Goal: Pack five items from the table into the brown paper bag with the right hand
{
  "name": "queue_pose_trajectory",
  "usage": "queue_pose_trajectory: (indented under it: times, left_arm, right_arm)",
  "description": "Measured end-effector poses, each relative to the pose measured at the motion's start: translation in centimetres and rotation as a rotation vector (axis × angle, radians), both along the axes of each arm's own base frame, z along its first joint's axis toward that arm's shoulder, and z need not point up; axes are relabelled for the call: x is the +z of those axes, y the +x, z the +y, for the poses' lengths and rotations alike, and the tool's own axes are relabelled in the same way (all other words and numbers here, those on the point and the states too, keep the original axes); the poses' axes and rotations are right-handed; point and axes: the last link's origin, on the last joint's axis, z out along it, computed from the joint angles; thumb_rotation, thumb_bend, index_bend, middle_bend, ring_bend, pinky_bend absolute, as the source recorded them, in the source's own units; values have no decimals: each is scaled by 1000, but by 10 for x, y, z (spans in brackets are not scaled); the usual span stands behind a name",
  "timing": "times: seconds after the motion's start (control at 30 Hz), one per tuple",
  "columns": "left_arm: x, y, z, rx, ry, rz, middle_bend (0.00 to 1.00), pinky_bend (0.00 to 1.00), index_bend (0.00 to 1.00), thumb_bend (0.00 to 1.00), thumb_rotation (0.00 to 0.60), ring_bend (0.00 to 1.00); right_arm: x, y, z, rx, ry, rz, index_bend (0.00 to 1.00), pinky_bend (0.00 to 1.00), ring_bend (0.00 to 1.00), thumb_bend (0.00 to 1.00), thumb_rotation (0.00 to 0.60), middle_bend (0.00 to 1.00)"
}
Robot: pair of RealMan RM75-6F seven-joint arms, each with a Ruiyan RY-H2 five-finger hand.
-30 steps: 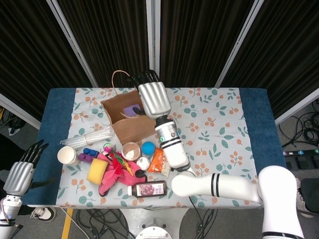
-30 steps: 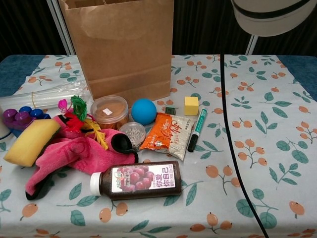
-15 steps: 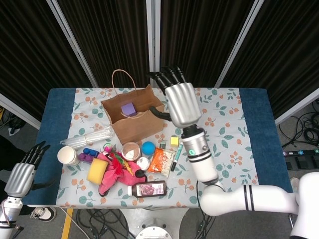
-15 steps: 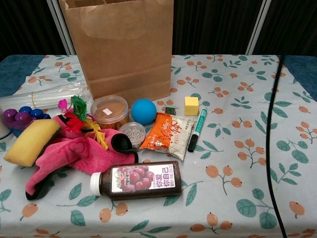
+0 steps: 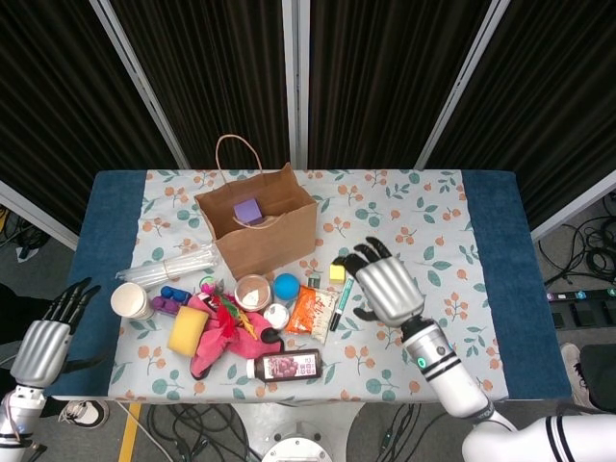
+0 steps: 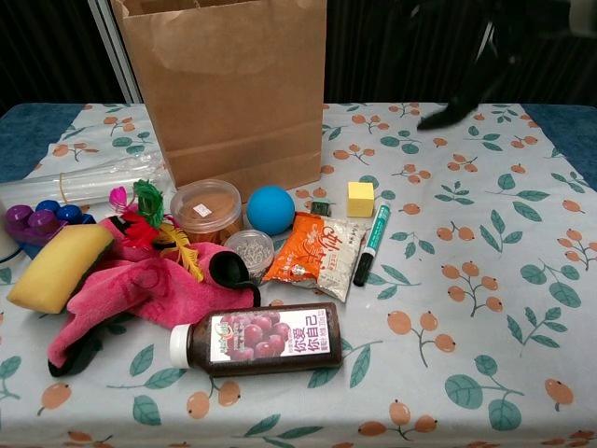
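The brown paper bag stands open at the table's back left, with a purple block inside it. My right hand hovers open and holds nothing, just right of the green marker and the yellow cube. In the chest view the right hand is a dark blur at the top right, behind the yellow cube and the marker. In front of the bag lie a blue ball, an orange packet and a juice bottle. My left hand hangs open off the table's left edge.
A round tub, a small jar, a pink cloth, a yellow sponge, purple and blue toys, a paper cup and a clear plastic sleeve crowd the front left. The floral tablecloth lies bare on the right.
My right hand has come away from above the bag, moving right and down to hover beside the marker. The purple block stays in the bag. The left hand has barely moved.
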Motion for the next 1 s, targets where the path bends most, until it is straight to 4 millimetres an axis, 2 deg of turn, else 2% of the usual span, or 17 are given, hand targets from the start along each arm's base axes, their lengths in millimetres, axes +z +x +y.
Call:
queue_pose_trajectory:
  times: [0.13, 0.6, 1.0]
  left_arm:
    - [-2, 0, 0, 4, 1, -8, 99, 162, 111, 47, 600, 62]
    - [-1, -6, -3, 17, 9, 19, 100, 163, 111, 47, 600, 63]
    - [-3, -12, -6, 17, -1, 31, 100, 161, 112, 48, 600, 62]
  right_arm:
    - [-18, -12, 20, 18, 116, 59, 266, 117, 184, 0, 600, 327]
    - [-72, -7, 64, 25, 258, -7, 271, 118, 184, 0, 600, 329]
    - [-114, -34, 70, -63, 211, -78, 274, 118, 183, 0, 600, 327]
